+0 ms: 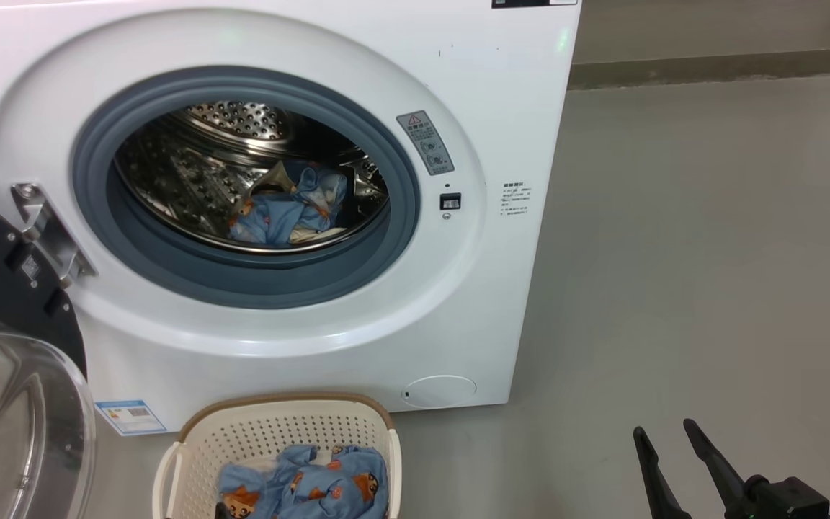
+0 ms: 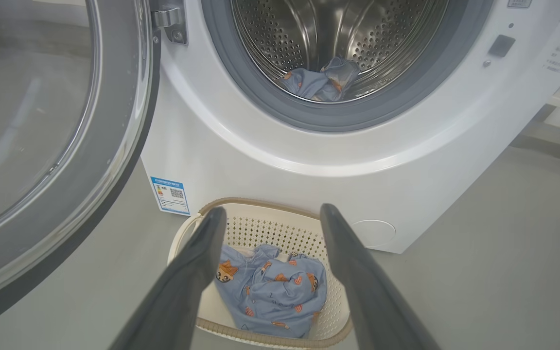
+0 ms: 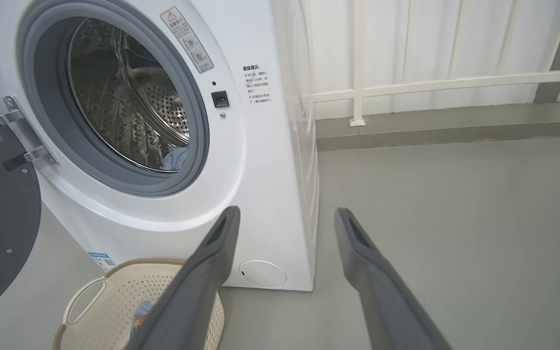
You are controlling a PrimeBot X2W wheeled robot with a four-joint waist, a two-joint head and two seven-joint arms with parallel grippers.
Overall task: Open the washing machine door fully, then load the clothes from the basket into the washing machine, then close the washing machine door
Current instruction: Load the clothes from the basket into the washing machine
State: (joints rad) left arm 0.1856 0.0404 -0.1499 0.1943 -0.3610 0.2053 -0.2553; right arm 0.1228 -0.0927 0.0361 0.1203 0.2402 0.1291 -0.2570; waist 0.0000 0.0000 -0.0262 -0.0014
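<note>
The white washing machine (image 1: 458, 303) stands with its door (image 1: 4, 375) swung wide open to the left on a metal hinge (image 1: 47, 231). One piece of the clothes (image 1: 289, 209) lies in the steel drum. The cream basket (image 1: 278, 425) sits on the floor in front of the machine, and another light-blue piece of clothes (image 1: 307, 486) lies in it. My left gripper (image 2: 270, 214) hovers open above the basket, nothing between its fingers, with the clothes (image 2: 272, 291) below. At the lower right, over bare floor, my right gripper (image 1: 667, 429) is open and empty.
Grey floor (image 1: 710, 252) stretches to the right of the machine. A low kerb and a white railing (image 3: 430, 85) run behind it. The open door (image 2: 42, 136) juts out on the left, close to the basket (image 2: 285, 228).
</note>
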